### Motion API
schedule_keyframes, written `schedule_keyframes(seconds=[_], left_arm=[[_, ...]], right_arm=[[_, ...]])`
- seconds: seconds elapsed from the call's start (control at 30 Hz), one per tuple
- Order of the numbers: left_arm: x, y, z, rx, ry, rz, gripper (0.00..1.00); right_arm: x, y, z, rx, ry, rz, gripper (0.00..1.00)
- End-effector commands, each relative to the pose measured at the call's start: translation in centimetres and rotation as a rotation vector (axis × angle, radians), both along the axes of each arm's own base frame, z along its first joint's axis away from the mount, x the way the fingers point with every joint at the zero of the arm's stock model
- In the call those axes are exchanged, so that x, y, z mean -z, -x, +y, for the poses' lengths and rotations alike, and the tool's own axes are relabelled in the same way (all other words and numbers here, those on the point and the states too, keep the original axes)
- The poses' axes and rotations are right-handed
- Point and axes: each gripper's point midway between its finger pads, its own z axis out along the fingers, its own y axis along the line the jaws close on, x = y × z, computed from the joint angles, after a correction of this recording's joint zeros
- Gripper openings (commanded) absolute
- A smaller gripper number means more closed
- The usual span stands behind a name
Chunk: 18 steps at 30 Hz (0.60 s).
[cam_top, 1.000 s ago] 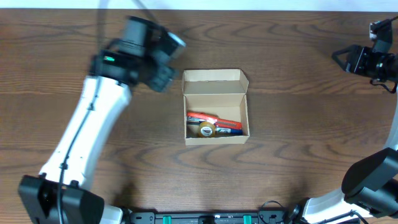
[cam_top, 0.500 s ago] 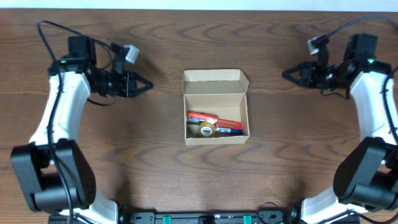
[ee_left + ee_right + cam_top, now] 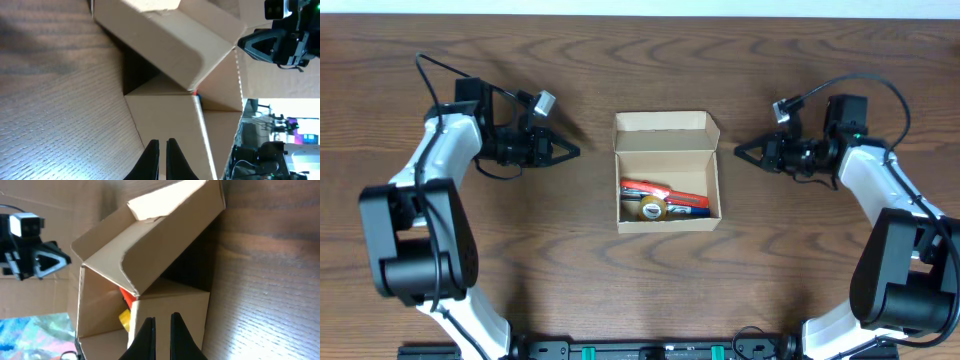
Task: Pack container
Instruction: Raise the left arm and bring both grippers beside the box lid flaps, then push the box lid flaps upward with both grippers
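The container [image 3: 667,170], a small tan cardboard box, sits mid-table with its hinged flap lid [image 3: 665,133] standing up at the far side. A red item [image 3: 665,194] and a yellow tape roll [image 3: 653,209] lie inside. My left gripper [image 3: 572,152] is shut and holds nothing, pointing at the box's left side from a short gap away. My right gripper [image 3: 740,152] is also shut with nothing in it, aimed at the right side. The left wrist view shows the box wall [image 3: 165,120] just beyond the left gripper [image 3: 162,150]. The right wrist view shows the container [image 3: 172,307] beyond the right gripper [image 3: 161,325].
The box rests on a dark wooden table [image 3: 520,260]. Each wrist view catches the opposite arm beyond the box: the right arm [image 3: 280,42] and the left arm [image 3: 30,250]. Cables loop off both wrists.
Both grippers have come down, the right one also inward from the far right, until their tips point at the box's sides. Both grippers have gone from open to shut. The box has not moved.
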Motion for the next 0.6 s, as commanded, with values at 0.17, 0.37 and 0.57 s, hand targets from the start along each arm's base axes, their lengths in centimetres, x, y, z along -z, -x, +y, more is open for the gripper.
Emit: schedule_keyframes(seconds=[0.17, 0.37, 0.57], left_arm=[[2.8, 0.3, -1.0, 0.017, 0.093, 0.081, 0.06], [4.1, -0.4, -1.1, -0.014, 0.118, 0.128, 0.06], [4.1, -0.5, -1.1, -0.02, 0.119, 0.133, 0.06]], right_arm=[[1.5, 0.9, 1.7, 0.048, -0.085, 0.107, 0.01], [1.9, 0.4, 2.4, 0.068, -0.103, 0.104, 0.01], [4.2, -0.2, 2.6, 0.087, -0.13, 0.161, 0.01]])
